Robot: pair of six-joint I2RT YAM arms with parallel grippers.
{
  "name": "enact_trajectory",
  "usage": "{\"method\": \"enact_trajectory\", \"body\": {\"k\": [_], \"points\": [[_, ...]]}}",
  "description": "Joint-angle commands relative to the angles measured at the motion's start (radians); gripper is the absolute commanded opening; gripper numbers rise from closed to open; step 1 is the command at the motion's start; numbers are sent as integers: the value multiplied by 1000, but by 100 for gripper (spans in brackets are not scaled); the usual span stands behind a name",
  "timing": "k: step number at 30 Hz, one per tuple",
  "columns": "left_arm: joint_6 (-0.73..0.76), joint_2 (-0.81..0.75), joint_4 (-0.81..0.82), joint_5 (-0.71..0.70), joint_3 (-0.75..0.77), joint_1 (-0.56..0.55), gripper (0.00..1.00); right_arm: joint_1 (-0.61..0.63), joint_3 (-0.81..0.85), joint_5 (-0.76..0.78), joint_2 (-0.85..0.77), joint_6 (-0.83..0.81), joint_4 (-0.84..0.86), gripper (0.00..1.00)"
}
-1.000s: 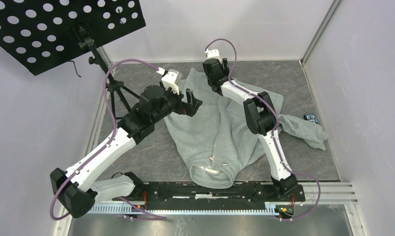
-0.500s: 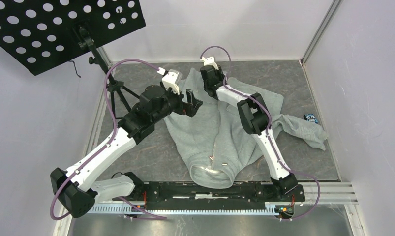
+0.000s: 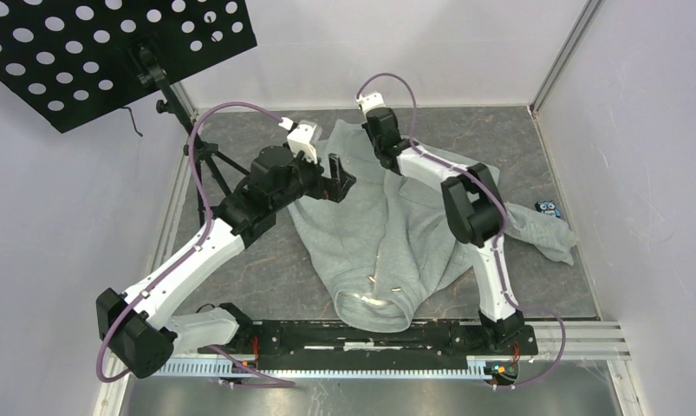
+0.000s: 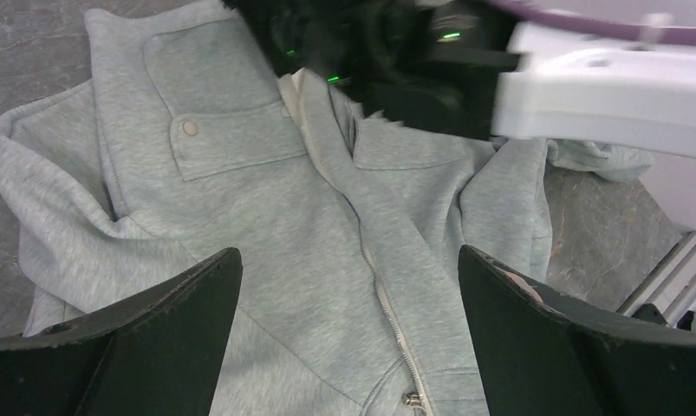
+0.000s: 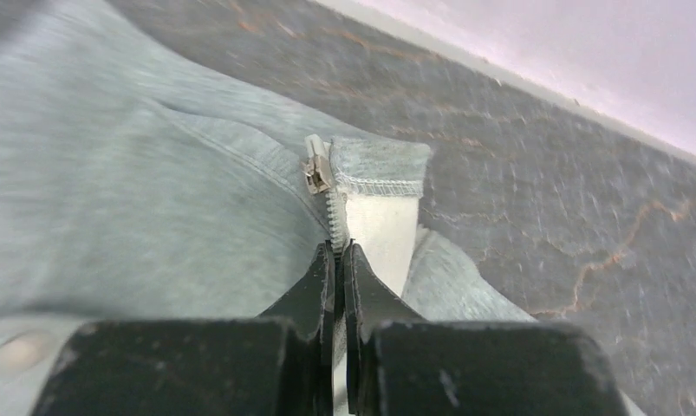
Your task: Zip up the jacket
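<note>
The light grey jacket (image 3: 396, 234) lies flat on the dark table, collar toward the arm bases and hem at the far end. My right gripper (image 3: 377, 130) is at the hem. In the right wrist view its jaws (image 5: 339, 247) are shut on the pale zipper strip (image 5: 334, 217), just behind the small metal zipper end (image 5: 316, 173). My left gripper (image 3: 342, 178) hovers over the jacket's left side, open wide and empty. Below its fingers (image 4: 350, 253) the open zipper line (image 4: 361, 251) runs down to a small metal piece (image 4: 411, 399). A flap pocket with a snap (image 4: 189, 127) shows.
A black perforated stand (image 3: 110, 52) on a tripod (image 3: 201, 160) occupies the far left corner. A small blue owl figure (image 3: 548, 208) sits by the right wall beside the jacket's sleeve (image 3: 535, 230). White walls enclose the table; the arms' mounting rail (image 3: 370, 338) lines the near edge.
My right gripper has shut its jaws on the zipper strip at the hem and its elbow has swung right. The left arm stays open, shifted only slightly.
</note>
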Motion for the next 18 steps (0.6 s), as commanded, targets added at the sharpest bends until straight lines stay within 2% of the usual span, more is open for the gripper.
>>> {"method": "enact_trajectory", "body": {"k": [1,4,7,12,16,18], "points": [[-65,-1,61,89,6,58,100,-12,-86,-341,-246,73,19,0],[-76,6,74,135,10,80,100,-26,-76,-550,-276,112,-104,0],[-81,1,64,124,15,84,100,-42,-126,-772,-309,175,-135,0],[-209,-77,117,105,-97,112,100,-100,-277,-1172,-363,328,11,0],[-316,-149,153,103,-207,174,100,-111,-282,-1285,-373,355,-31,0],[-344,-165,200,173,-259,224,99,-111,-241,-1315,-357,375,-102,0]]}}
